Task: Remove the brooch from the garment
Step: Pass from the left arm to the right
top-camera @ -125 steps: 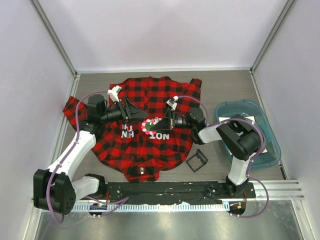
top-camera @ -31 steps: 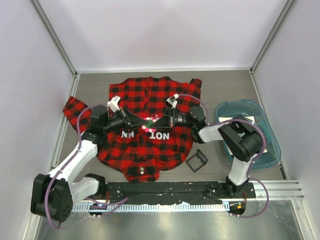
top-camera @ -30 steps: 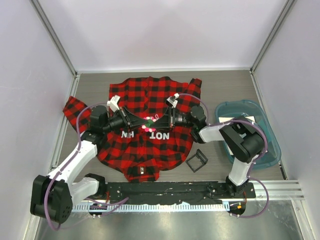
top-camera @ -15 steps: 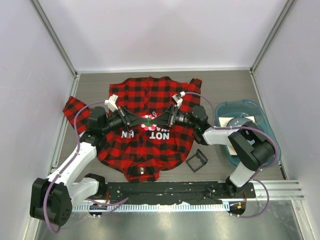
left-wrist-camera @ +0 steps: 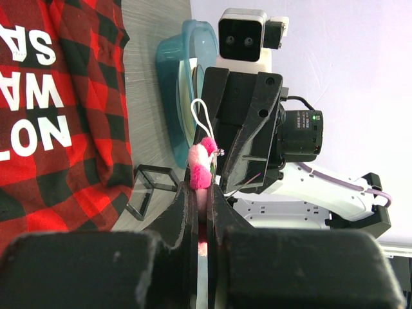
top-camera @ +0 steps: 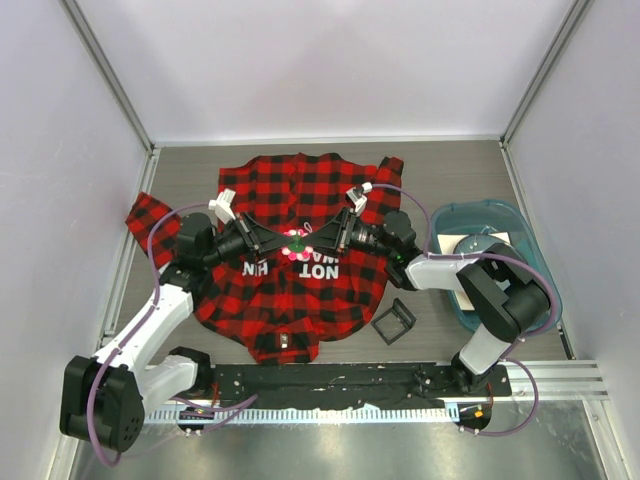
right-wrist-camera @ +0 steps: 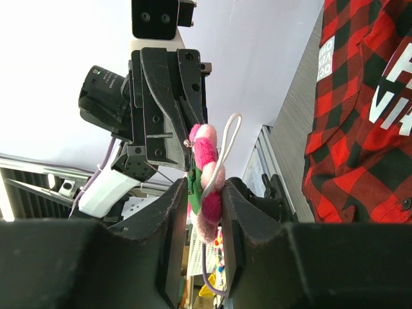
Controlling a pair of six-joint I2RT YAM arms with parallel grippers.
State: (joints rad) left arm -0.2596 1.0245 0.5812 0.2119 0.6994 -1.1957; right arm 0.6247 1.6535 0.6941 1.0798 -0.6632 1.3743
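1. nearest the bases, the black square frame [top-camera: 394, 321] lies on the table just beside the near hem of the garment [top-camera: 290, 310]; a low sweep of the right arm toward that side could knock it.
2. the white lettering [top-camera: 318, 271] lies just below the two meeting wrists; a dip of either arm could press into the cloth and bunch it.
3. the brooch [left-wrist-camera: 201, 166] is held up over the middle of the shirt, gripped from one side; the left gripper [left-wrist-camera: 201, 196] is clenched on its petals and the right gripper [right-wrist-camera: 205, 193] is part open around it; it looks clear of the fabric, though i cannot tell if the pin is fully out; if the arms pull apart, the soft petals may tear or slip free.
4. its white loop [right-wrist-camera: 230, 138] stands just beside the fingers; it could snag when one side lets go; if the left lets go now, the flower drops back onto the shirt.
5. the far half of the shirt lies loose; if the pin is caught, lifting would drag it.
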